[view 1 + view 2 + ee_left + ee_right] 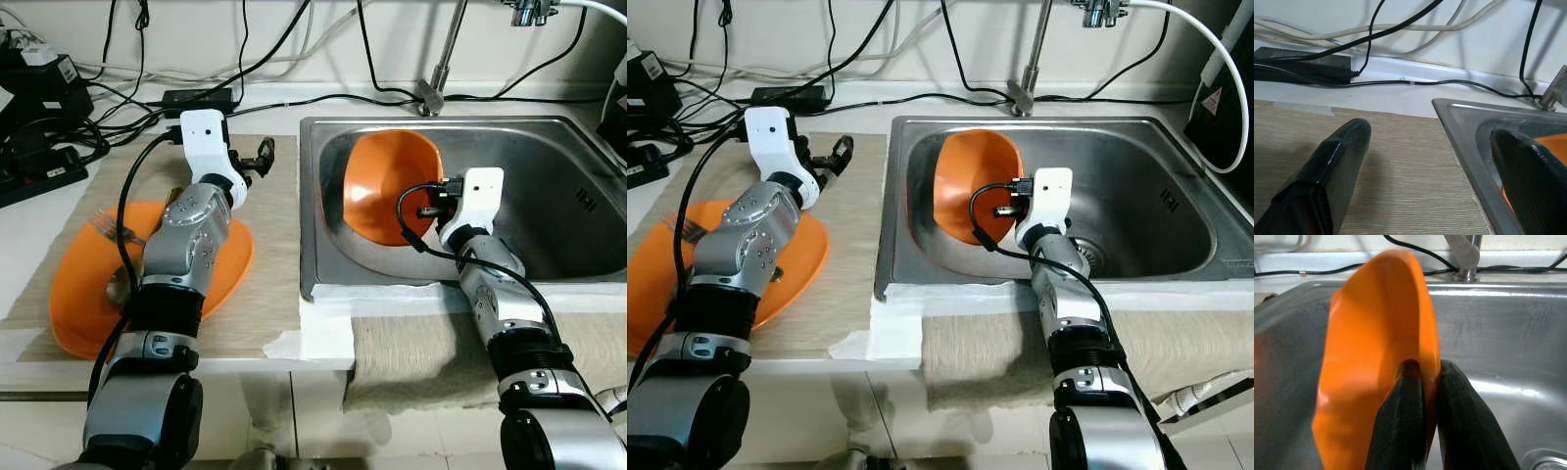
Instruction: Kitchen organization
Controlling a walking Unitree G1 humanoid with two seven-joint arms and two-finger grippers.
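**Right jaws clamped on bowl rim in sink; left jaws spread over mat**

Clamped jaws first: we find the right gripper (1422, 382) closed on the rim of the orange bowl (1376, 347), one black finger inside the rim and the other outside, both pressing the thin edge. We see the bowl standing on edge inside the steel sink (549, 196), tilted against the sink's left wall, with its hollow facing up toward us. We note the right arm reaching in over the sink's front lip, a black cable looping at its white wrist housing.

Left gripper (1430, 161): we record its two fingers (1327, 166) held wide apart with nothing between them. It hovers over the beige mat (1400, 161), close to the sink's left rim; its tips do not touch the mat.

On the mat beneath the left forearm we see an orange plate (83, 284) lying flat, with a fork (116, 229) resting on its far part. What appears to be a spoon lies beside the fork, though the arm covers most of it.

Beyond the mat, black cables and a power adapter (201, 98) lie along the back wall. A faucet (443, 59) rises behind the sink. A grey cloth (411, 352) hangs over the counter edge in front of the sink.
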